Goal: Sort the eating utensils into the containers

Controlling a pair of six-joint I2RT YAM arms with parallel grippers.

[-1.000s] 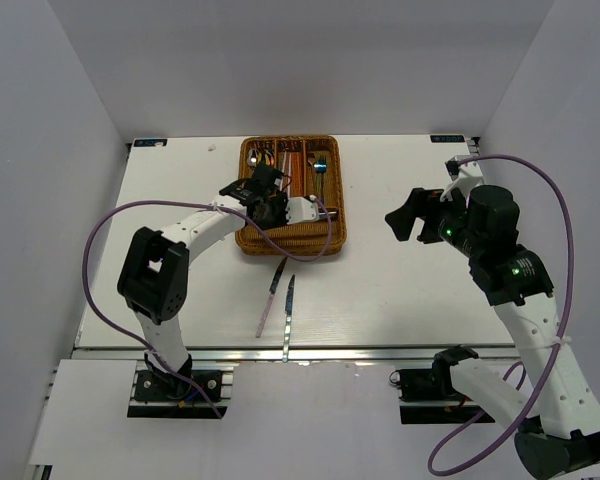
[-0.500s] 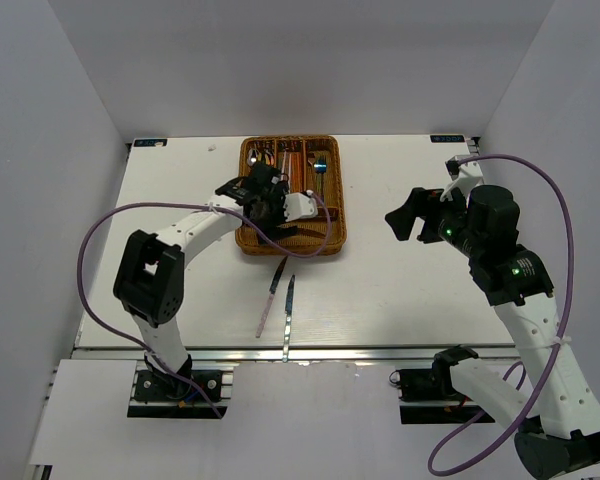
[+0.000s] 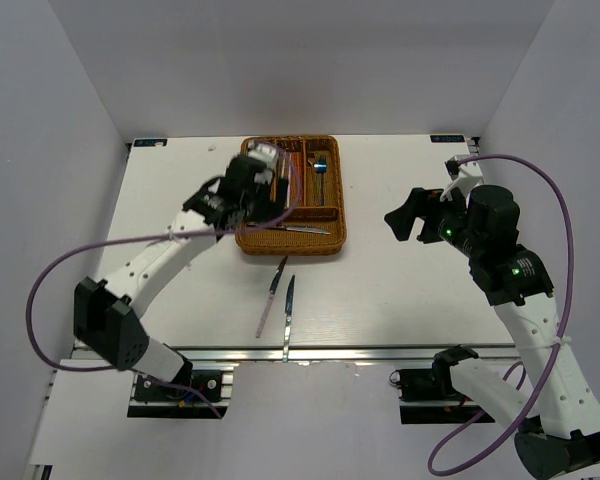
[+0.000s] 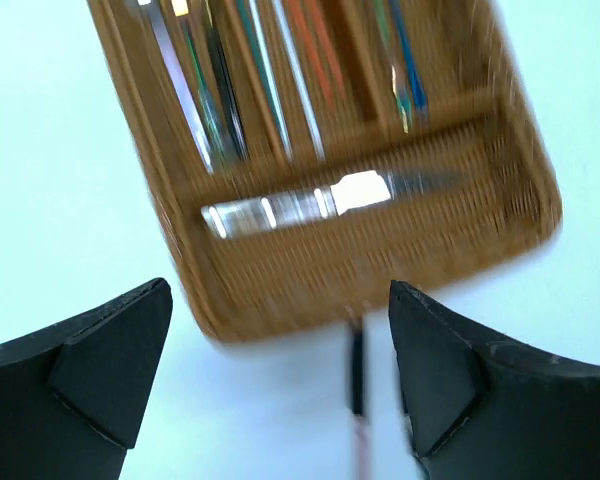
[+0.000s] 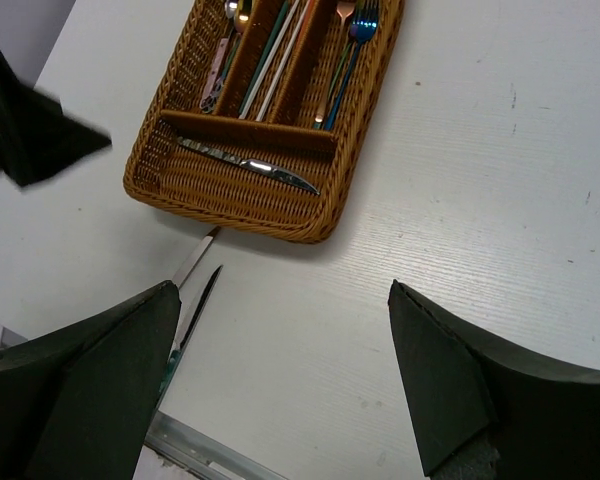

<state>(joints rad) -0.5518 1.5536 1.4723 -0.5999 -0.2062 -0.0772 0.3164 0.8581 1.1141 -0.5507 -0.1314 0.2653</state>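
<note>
The brown wicker tray (image 3: 332, 232) holds spoons (image 5: 230, 12) in its left long slot, chopsticks (image 5: 278, 55) in the middle one and forks (image 5: 356, 28) in the right one. A shiny silver knife (image 3: 305, 230) (image 4: 330, 195) (image 5: 245, 163) lies in the crosswise slot. Two more knives lie on the table in front of the tray: a pale-handled one (image 3: 271, 297) (image 5: 193, 262) and a dark one (image 3: 289, 314) (image 5: 198, 298). My left gripper (image 3: 260, 185) (image 4: 280, 385) hangs open and empty above the tray's left part. Off to the right, my right gripper (image 3: 405, 215) (image 5: 280, 385) is open and empty.
The white table (image 3: 410, 290) is walled in by grey panels on three sides. A metal rail (image 3: 310, 350) runs along its near edge, at the handle ends of the loose knives. A purple cable loops from each arm.
My left gripper has opened and let go of the silver knife, which now lies in the crosswise slot. The left arm has lifted and swung back over the tray's left part. The right arm stayed still.
</note>
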